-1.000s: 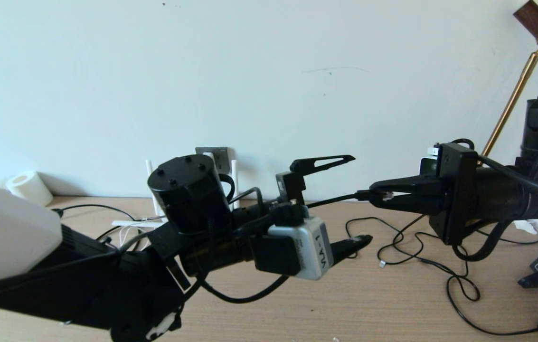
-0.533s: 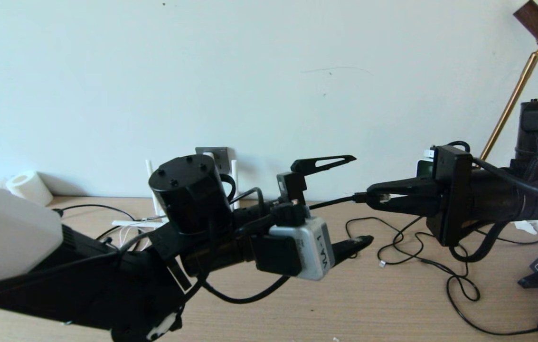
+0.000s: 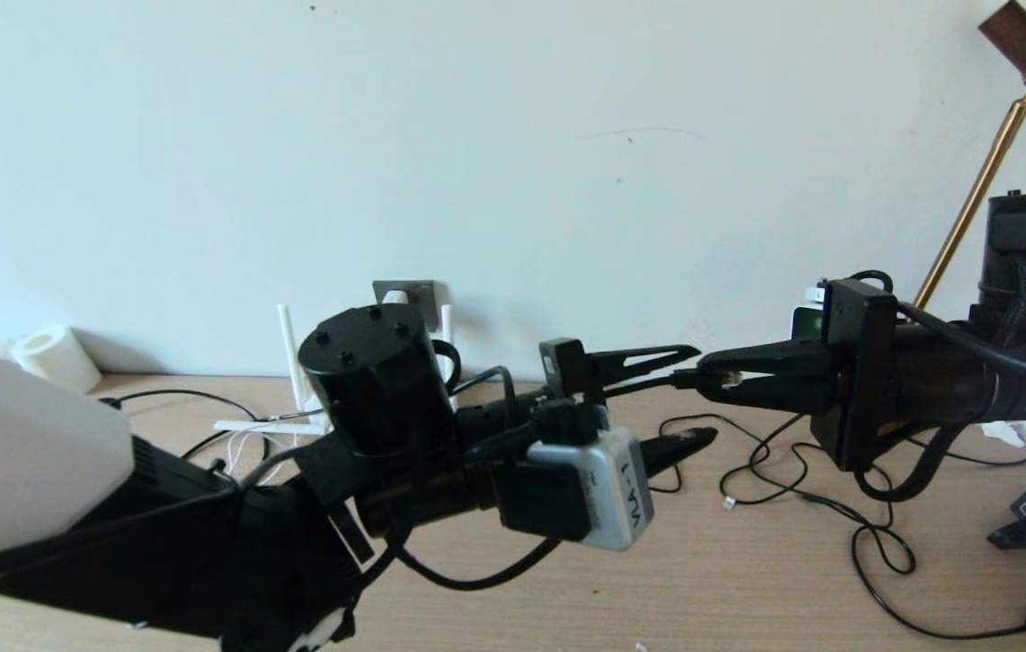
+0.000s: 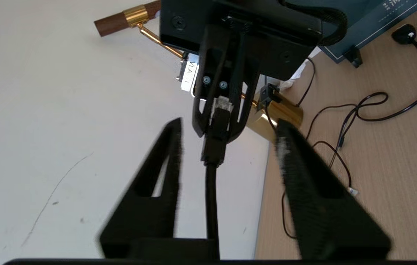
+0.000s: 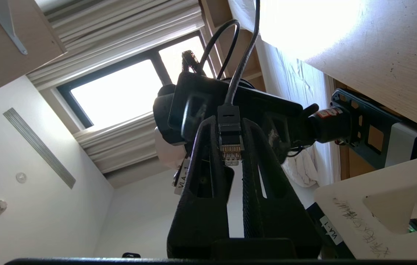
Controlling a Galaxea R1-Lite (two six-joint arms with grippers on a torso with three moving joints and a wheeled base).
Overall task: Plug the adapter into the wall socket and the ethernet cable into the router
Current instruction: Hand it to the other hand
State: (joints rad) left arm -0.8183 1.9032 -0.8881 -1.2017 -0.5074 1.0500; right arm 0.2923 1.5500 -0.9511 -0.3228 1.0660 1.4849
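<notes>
Pinching the clear clip plug of the shiny black ethernet cable [image 3: 639,385], the right tool [image 3: 710,375] holds it tight above the wooden bench [image 3: 703,580]. Facing it, the left tool [image 3: 689,394] has its ridged black fingers [image 4: 304,165] half open, one on each side of the cable, not touching. Far back by the wall stand the white router [image 3: 286,362] and grey wall socket [image 3: 404,294].
</notes>
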